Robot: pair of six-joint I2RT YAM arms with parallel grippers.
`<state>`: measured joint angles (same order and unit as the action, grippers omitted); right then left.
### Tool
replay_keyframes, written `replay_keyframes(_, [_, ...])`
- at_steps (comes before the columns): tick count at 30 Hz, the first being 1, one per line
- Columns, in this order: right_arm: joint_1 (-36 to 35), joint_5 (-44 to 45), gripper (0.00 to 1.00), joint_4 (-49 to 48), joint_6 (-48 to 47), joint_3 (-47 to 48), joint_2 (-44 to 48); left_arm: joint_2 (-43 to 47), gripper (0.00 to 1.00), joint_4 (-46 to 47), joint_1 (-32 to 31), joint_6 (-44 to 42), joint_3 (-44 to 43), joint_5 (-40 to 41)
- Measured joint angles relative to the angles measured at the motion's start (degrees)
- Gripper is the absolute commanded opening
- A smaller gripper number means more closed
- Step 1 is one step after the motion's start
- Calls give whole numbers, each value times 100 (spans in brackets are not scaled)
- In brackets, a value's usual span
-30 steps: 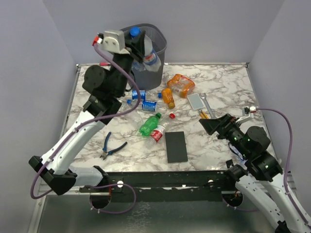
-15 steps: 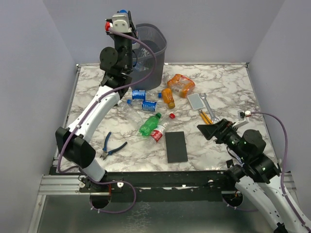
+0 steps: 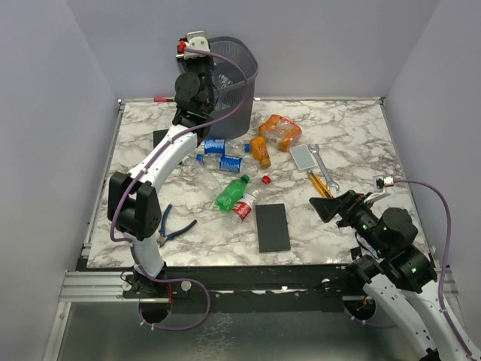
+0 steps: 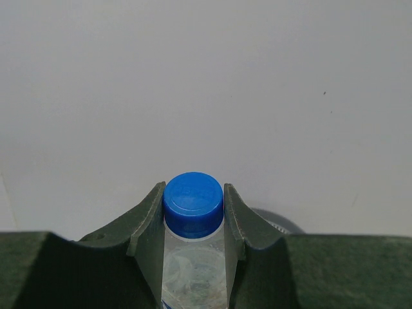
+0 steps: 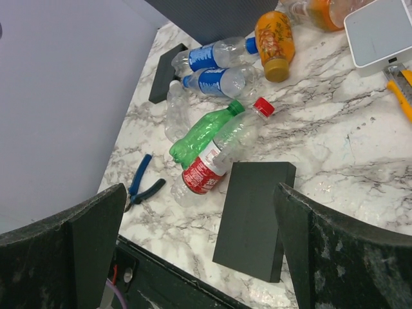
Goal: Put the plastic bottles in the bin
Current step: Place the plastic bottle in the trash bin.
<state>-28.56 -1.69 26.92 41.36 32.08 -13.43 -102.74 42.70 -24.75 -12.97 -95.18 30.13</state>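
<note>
My left gripper (image 4: 192, 190) is shut on a clear plastic bottle (image 4: 193, 270), its fingers clamping just under the blue cap (image 4: 192, 201). In the top view the left arm is stretched back to the left rim of the dark wire-mesh bin (image 3: 242, 71), and a bit of that rim (image 4: 278, 223) shows beside the right finger. Several more bottles lie mid-table: two blue-labelled (image 3: 222, 154), one orange (image 3: 260, 150), one green (image 3: 231, 192), one red-labelled (image 3: 246, 201). My right gripper (image 5: 199, 193) hangs open and empty above the near right of the table.
A black slab (image 3: 271, 227) lies right of the red-labelled bottle, and another (image 3: 160, 139) lies by the left arm. Blue-handled pliers (image 3: 174, 229) are near the front left. An orange pack (image 3: 279, 130), a white flat device (image 3: 303, 156) and hand tools (image 3: 322, 177) lie at right.
The left arm has swung further back and stretched out, carrying the bottle to the bin's left rim. The right arm has drifted slightly toward the near edge, still open.
</note>
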Motion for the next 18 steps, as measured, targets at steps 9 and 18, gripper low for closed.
replay_keyframes(9, [0,221,100,52,-146,2,-2,-70,0,-267,0,149,214,216])
replay_keyframes(18, [0,308,100,157,-199,68,-70,-72,0,-713,0,275,365,452])
